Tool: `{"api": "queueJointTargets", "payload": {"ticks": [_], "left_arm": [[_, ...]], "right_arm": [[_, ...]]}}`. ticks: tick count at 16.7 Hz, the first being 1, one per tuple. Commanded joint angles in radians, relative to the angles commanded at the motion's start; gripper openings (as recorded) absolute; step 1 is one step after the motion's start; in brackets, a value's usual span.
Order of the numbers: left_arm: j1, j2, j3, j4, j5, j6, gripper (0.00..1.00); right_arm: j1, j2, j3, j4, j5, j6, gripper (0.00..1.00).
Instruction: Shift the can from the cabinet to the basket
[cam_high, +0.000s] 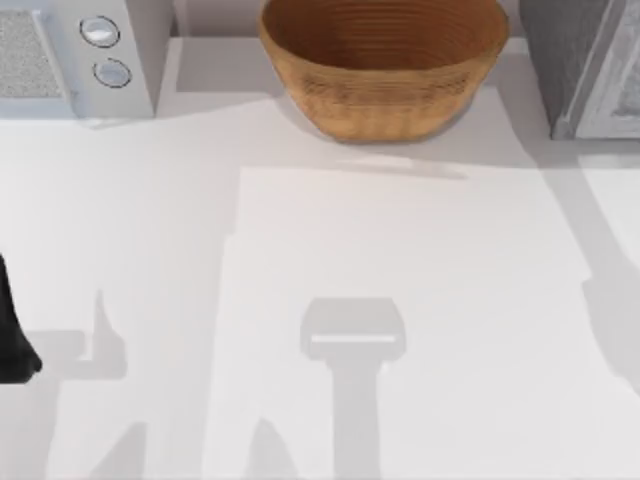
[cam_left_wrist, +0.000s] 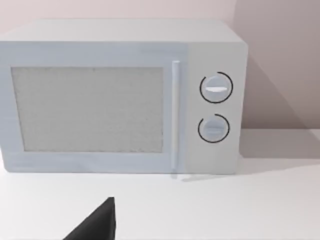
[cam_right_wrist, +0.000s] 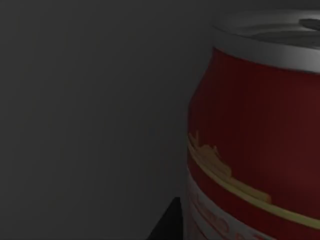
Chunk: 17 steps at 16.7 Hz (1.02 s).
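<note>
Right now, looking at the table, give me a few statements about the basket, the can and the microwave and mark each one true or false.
1. The basket sits at the far middle of the table. True.
2. The can lies inside the basket. False: the basket holds nothing; the right wrist view shows the can upright, close up, in a dark space.
3. The microwave has two round knobs. True.
4. The microwave door hangs open. False: it is shut.
5. The can is blue. False: its side is red, its top silver.
</note>
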Motion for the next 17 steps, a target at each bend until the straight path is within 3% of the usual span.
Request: {"api": "queueJointTargets", "payload": {"ticks": [3, 4, 13, 17], "left_arm": [[0.0, 0.0, 0.0, 0.0, 0.0, 0.0, 1.0], [0.0, 0.0, 0.0, 0.0, 0.0, 0.0, 1.0], [0.0, 0.0, 0.0, 0.0, 0.0, 0.0, 1.0], [0.0, 0.0, 0.0, 0.0, 0.0, 0.0, 1.0]], "right_arm": [[0.0, 0.0, 0.0, 0.0, 0.0, 0.0, 0.02], [0.0, 0.0, 0.0, 0.0, 0.0, 0.0, 0.0], [0.003, -0.004, -0.002, -0.002, 0.001, 0.001, 0.0], [0.047, -0.117, -0.056, -0.067, 0.043, 0.001, 0.0]]}}
